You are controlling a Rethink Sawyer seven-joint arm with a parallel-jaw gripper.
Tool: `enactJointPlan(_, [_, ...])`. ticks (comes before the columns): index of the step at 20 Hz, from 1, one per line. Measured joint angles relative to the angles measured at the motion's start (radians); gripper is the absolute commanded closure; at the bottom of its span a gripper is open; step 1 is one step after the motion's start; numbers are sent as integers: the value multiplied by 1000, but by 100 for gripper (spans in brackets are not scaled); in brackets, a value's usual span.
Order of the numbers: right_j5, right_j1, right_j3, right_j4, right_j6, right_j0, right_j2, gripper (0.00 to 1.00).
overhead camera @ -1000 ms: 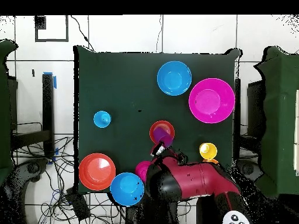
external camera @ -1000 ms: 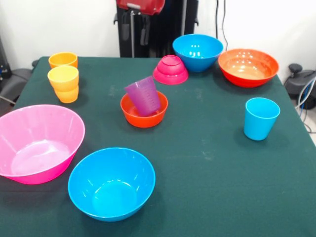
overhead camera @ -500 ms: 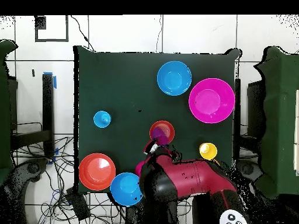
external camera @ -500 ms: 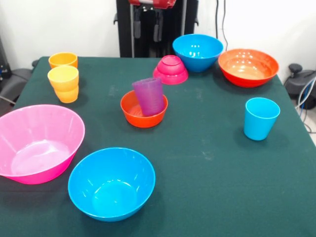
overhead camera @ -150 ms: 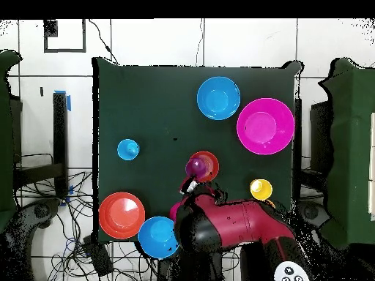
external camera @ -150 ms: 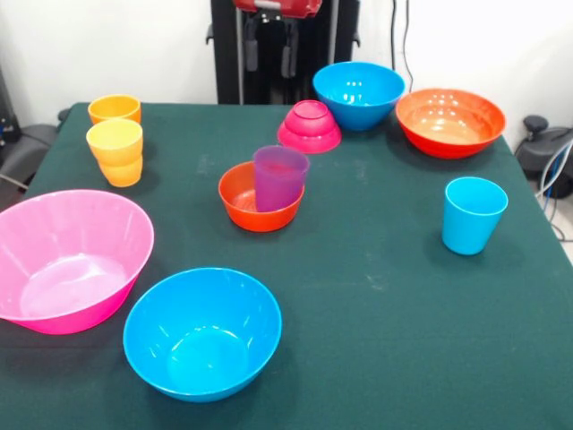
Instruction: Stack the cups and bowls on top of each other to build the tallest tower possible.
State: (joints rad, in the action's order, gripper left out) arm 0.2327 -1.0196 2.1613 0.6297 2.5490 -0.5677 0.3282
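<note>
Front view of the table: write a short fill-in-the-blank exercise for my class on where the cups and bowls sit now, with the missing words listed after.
1. The purple cup stands inside the small ____ bowl.
2. The light blue cup stands alone, with its mouth facing ____.
3. The magenta bowl lies upside ____.
4. The yellow-orange cup sits on another ____.

Missing words: orange-red; up; down; cup
</note>
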Motion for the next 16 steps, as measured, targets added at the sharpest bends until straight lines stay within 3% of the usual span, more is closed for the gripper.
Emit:
enactJointPlan(7, [-34,84,-25,56,0,52,-21,0])
enactJointPlan(16, [-42,138,-31,61,0,82,-31,0])
